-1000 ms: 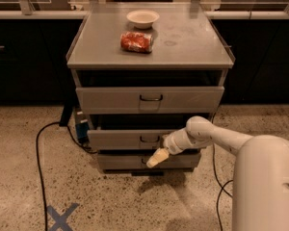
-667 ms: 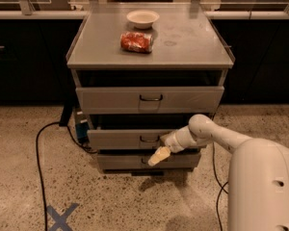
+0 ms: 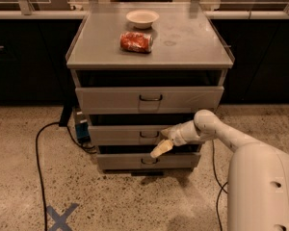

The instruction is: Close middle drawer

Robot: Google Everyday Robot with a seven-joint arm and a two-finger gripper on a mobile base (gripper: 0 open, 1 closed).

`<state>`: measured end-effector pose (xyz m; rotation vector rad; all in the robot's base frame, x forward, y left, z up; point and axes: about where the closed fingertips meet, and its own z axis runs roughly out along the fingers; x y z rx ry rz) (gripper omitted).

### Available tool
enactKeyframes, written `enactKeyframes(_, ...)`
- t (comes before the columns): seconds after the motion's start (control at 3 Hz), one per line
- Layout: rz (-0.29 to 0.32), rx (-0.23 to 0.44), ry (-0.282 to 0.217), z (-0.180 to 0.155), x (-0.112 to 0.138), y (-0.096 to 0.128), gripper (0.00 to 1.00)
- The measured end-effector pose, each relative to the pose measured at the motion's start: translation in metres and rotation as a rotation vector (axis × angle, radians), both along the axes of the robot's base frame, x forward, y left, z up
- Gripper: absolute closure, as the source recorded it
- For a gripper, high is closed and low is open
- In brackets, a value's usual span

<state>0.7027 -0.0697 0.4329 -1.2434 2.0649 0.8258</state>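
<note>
At low grey metal middle drawer (image 3: 120,135) front | cream-tipped gripper (image 3: 160,142) | spread: wide open

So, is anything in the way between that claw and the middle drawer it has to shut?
Nothing visible. The gripper is right at the middle drawer front, beside its handle. The drawer's inside is too dark to check.

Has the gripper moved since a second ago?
Yes, slightly upward: the gripper now sits above the bottom drawer's handle, by the middle drawer, no longer overlapping that handle.
</note>
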Motion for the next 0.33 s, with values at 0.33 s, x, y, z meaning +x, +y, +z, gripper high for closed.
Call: enactKeyframes(0.33, 0.000, 0.000, 0.000, 0.0000, -0.0001, 0.0000, 0.00)
